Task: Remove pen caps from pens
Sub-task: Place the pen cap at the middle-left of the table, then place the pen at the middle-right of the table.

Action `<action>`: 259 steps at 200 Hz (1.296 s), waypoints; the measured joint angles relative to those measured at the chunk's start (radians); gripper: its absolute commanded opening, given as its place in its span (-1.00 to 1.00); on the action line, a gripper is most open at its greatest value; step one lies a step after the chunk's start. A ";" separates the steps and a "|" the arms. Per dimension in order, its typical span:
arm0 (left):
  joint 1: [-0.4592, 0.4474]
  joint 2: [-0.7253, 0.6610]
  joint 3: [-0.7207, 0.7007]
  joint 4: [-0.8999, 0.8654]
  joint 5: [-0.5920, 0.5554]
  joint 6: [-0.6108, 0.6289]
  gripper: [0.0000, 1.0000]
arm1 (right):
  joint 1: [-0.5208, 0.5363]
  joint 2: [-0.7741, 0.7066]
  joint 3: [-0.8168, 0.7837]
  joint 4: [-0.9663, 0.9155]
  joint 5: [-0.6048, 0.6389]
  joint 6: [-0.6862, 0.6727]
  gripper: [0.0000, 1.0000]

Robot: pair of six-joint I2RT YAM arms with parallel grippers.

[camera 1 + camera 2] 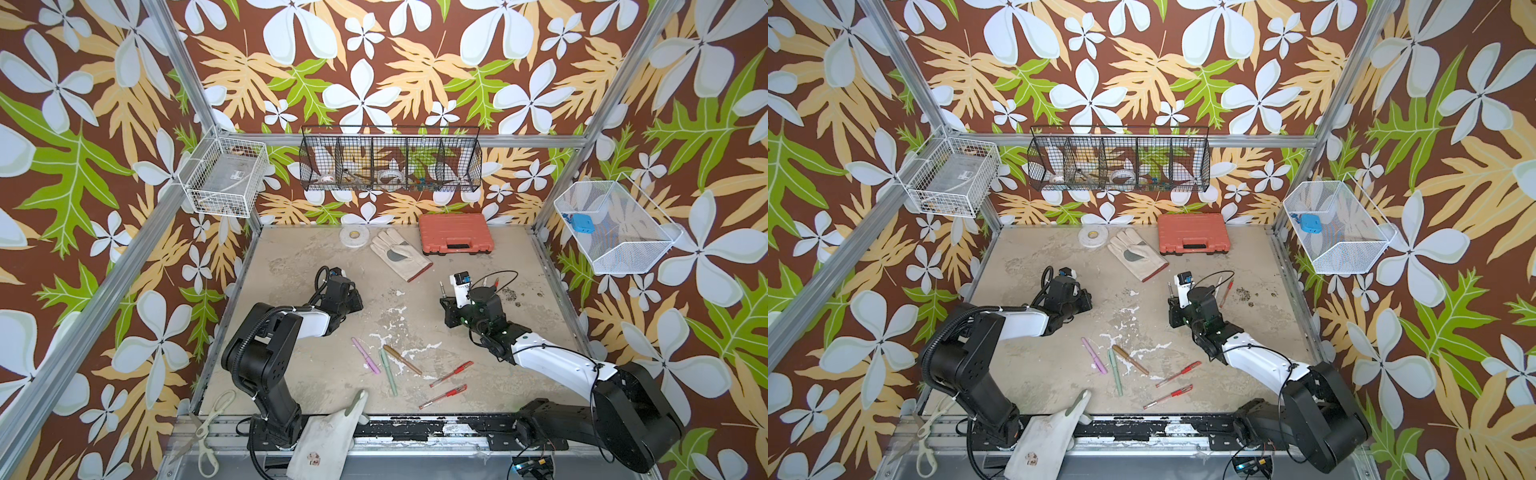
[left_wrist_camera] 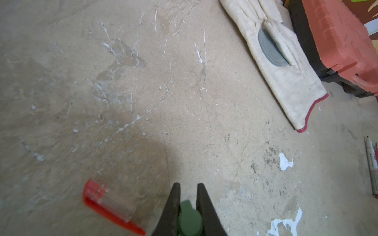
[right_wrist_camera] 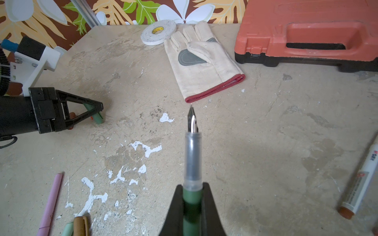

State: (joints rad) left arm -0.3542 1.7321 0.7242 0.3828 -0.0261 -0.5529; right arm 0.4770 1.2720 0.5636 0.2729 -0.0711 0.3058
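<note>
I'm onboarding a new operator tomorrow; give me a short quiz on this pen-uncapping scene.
1. True or false: the right hand grips a dark green fountain pen with its metal nib bare.
2. The left hand clamps: A) a dark green plastic cap, B) a yellow pencil, C) a steel screw.
3. Fill in: the loose clipped plastic cap lying beside the left hand is ___ in colour.
Key: 1 true; 2 A; 3 red.

The right gripper [image 3: 192, 187] clamps an uncapped green fountain pen [image 3: 192, 161], nib toward a work glove [image 3: 202, 67]; the left gripper [image 3: 99, 109] pinches a green cap [image 3: 97, 119].
</note>
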 measured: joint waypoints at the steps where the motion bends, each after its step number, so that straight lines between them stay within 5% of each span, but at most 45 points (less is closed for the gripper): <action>1: 0.000 0.001 0.001 0.000 0.000 0.000 -0.81 | -0.002 0.000 0.000 0.000 0.000 0.001 -1.00; 31: 0.002 0.023 0.023 -0.005 -0.005 0.007 -0.35 | -0.042 -0.005 -0.015 -0.004 -0.001 0.017 -1.00; 75: 0.005 0.014 0.020 -0.034 -0.011 0.008 0.02 | -0.095 -0.023 -0.037 -0.003 -0.010 0.043 -1.00; 133: 0.005 -0.129 -0.060 0.004 0.036 0.027 0.12 | -0.272 -0.026 -0.040 -0.011 -0.010 0.109 -1.00; 199: -0.084 -0.393 -0.239 0.208 0.214 0.068 0.13 | -0.480 0.180 0.113 -0.094 0.096 0.164 -0.99; 259: -0.121 -0.425 -0.261 0.315 0.351 0.098 0.14 | -0.555 0.417 0.290 -0.183 0.157 0.182 -0.91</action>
State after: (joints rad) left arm -0.4747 1.3067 0.4629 0.6979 0.3244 -0.4549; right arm -0.0784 1.6890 0.8536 0.0898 0.0856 0.4881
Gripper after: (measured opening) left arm 0.570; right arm 0.083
